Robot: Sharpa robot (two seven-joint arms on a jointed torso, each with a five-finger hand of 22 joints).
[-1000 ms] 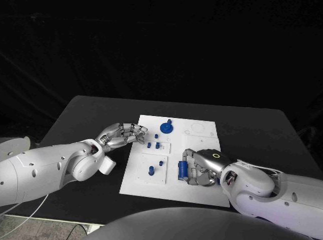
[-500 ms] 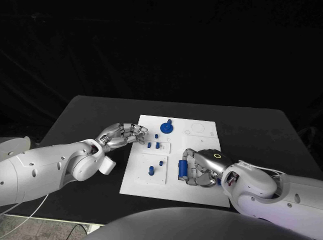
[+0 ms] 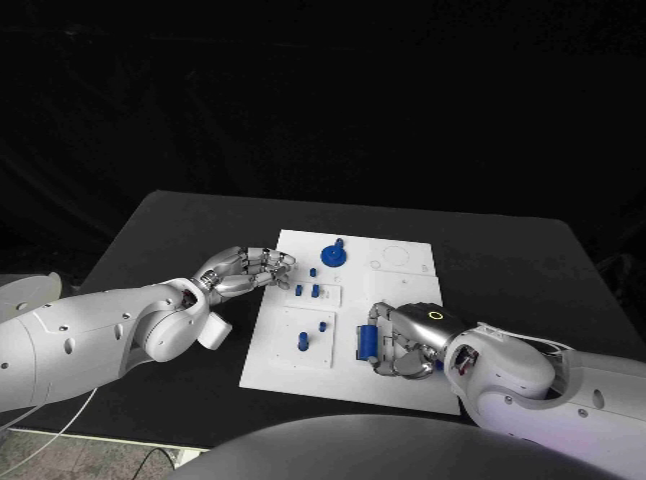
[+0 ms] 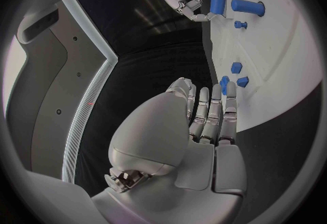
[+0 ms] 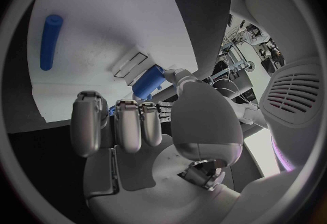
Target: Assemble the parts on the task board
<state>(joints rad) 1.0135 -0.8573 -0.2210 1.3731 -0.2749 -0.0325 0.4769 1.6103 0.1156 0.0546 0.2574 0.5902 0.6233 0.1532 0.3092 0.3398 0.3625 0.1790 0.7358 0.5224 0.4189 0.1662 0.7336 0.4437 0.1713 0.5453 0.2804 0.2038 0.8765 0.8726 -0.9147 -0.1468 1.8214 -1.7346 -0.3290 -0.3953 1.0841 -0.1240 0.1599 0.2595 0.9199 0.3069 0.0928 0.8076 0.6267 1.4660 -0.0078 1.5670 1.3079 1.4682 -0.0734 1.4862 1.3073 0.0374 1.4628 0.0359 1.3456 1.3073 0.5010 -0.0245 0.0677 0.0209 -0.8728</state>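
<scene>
You see the board (image 3: pixel 355 375), a white plate, lying mid-table on the black table (image 3: pixel 165 230), with blue parts spread over it. A round disc (image 3: pixel 333 256) stands near the far edge; three small pegs (image 3: pixel 313 272) sit in a cluster just below it, beside the left fingertips. A short pin (image 3: pixel 325 326) and a slightly larger peg (image 3: pixel 303 341) stand on the raised square lower down. The blue cylinder (image 3: pixel 365 340) lies lengthwise just right of that square, and the right hand (image 3: pixel 404 340) is on it: fingers touch its side in the head view, and the right wrist view shows the cylinder (image 5: pixel 147 82) between thumb and fingertips, so note it as grasped. That view also shows a long rod (image 5: pixel 50 41) lying flat on the board, well apart from the hand. The left hand (image 3: pixel 245 270) hovers at the board's left edge, fingers part open, nothing in them; the left wrist view confirms the left hand (image 4: pixel 198 126) is part open and empty, fingertips near the small pegs (image 4: pixel 235 78).
</scene>
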